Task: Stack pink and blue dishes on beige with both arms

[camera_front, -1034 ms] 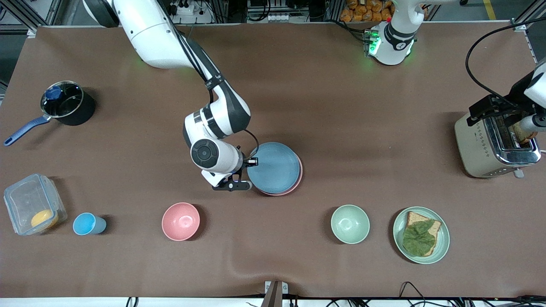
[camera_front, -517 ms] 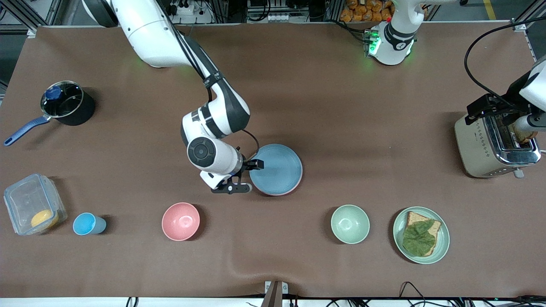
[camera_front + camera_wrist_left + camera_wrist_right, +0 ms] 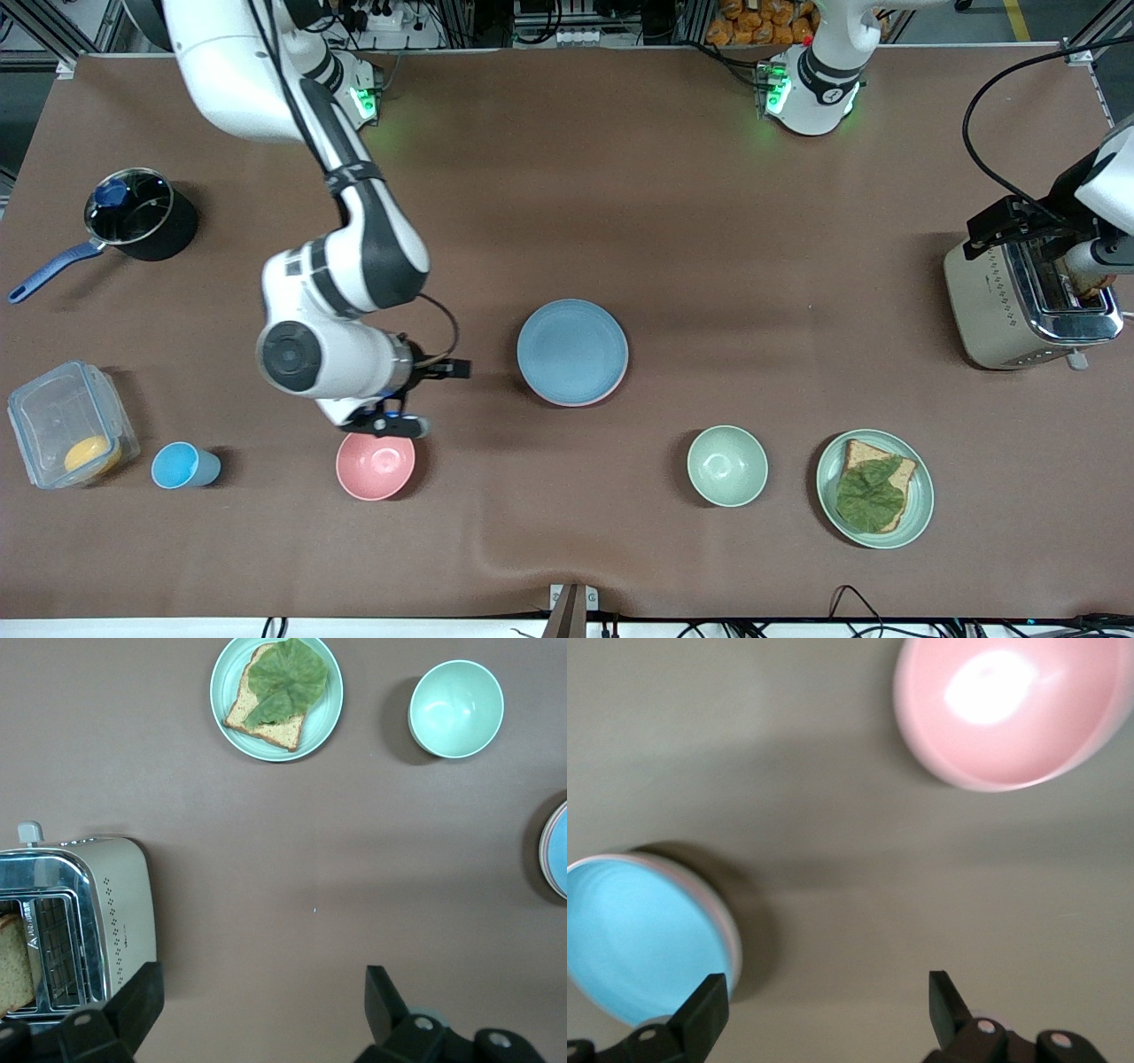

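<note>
**Right arm pulls off the finished plate stack**

Since a second ago the right gripper has left the rim of the blue plate and swung toward the right arm's end of the table; it now hangs over bare cloth just above the pink bowl, fingers spread wide and empty. Blue plate lies flat at mid-table on the pink plate, of which only a thin edge peeks out; no beige plate can be made out beneath them. Green bowl and the green plate with toast and lettuce sit nearer the camera. Left gripper waits above the toaster, fingers apart, holding nothing.
</note>
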{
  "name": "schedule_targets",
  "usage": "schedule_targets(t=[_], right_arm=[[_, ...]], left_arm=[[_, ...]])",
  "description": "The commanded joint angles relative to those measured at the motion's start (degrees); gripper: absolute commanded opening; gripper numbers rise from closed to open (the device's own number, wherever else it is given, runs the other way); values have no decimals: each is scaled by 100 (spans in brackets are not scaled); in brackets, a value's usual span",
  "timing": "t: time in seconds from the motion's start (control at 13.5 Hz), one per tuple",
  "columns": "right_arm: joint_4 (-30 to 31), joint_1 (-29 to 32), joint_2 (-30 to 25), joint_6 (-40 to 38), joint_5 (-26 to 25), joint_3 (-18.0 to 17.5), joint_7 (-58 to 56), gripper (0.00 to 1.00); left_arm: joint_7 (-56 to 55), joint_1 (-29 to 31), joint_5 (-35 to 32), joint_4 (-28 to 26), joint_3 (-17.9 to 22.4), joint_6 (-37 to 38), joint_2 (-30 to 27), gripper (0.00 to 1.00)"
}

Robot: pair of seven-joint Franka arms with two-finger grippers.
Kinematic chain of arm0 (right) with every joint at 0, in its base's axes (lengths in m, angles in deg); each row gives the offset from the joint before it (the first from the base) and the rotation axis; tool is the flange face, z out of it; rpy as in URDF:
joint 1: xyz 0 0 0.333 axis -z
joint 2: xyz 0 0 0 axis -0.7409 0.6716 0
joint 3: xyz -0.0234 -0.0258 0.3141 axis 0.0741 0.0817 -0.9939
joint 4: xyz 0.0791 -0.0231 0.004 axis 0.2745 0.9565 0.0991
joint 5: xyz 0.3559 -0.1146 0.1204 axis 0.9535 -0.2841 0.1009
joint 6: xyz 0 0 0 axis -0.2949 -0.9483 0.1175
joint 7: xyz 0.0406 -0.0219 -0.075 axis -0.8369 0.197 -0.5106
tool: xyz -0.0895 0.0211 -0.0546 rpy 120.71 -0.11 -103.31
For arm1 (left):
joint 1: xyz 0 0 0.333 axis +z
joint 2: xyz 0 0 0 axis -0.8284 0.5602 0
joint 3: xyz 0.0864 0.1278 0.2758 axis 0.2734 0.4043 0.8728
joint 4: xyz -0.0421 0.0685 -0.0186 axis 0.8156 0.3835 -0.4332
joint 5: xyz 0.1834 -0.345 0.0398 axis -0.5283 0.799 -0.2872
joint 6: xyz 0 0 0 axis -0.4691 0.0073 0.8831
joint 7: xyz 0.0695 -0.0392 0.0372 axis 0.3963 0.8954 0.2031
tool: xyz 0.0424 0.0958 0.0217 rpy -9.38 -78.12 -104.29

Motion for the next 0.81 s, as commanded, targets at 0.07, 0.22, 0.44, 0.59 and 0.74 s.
schedule_targets(t=[0.07,0.22,0.44,0.59,0.74], right_arm=[[112,186,-491,-548,-520,407,-436,100],[138,405,-720,-811,-565,505,-787,100],[865,1002,-1623,-778,-591,470,-928,100],[1113,1284,-2055,-777,-845,470,-1393,100],[1455,1574,-2564,-760,-942,461,-1772,100]], left_arm=[[34,-5,-62,157,-26,138,62,100],[25,-14,-62,157,-26,138,62,100],[25,-14,-53,157,-26,138,62,100],[25,-14,-62,157,-26,138,62,100],[34,-5,-53,157,-26,146,62,100]])
